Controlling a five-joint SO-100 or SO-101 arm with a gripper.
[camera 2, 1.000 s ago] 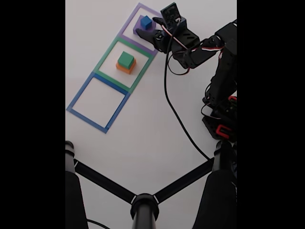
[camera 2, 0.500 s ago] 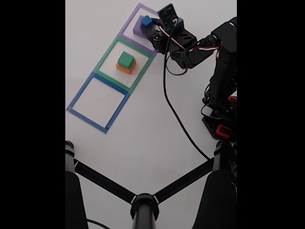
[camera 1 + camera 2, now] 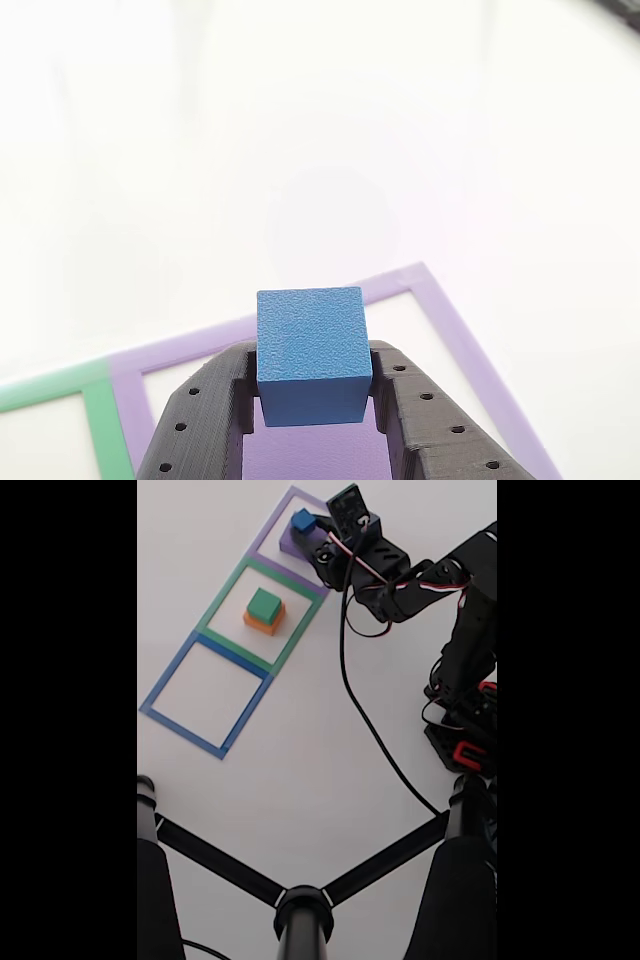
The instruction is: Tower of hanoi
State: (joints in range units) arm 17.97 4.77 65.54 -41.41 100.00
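Table: I see a plain white surface [image 3: 330,770] carrying everything in the fixed view.
Tripod: black legs [image 3: 215,860] spread across the bottom of the fixed view, meeting at a hub low in the middle.
Arm: my black SO-100 arm [image 3: 465,630] stands at the right edge of the fixed view and reaches up and left, a black cable [image 3: 365,715] trailing down from it.
Tape squares: three outlines run in a diagonal row, blue tape square [image 3: 205,695] lowest, green tape square [image 3: 262,612] in the middle, purple tape square [image 3: 290,530] at the top.
Purple block: I read it [image 3: 293,543] lying flat inside the purple tape square, partly hidden by the gripper.
Orange block: it [image 3: 262,624] sits in the green tape square.
Green block: stacked on the orange block [image 3: 265,605], smaller than it.
Gripper: its two black fingers [image 3: 205,420] press against opposite sides of the blue cube; the gripper [image 3: 312,385] is clamped on it.
Blue cube: I see it [image 3: 311,352] between the fingers in the other view, above the purple block in the fixed view [image 3: 303,521]; whether it touches the block I cannot tell.
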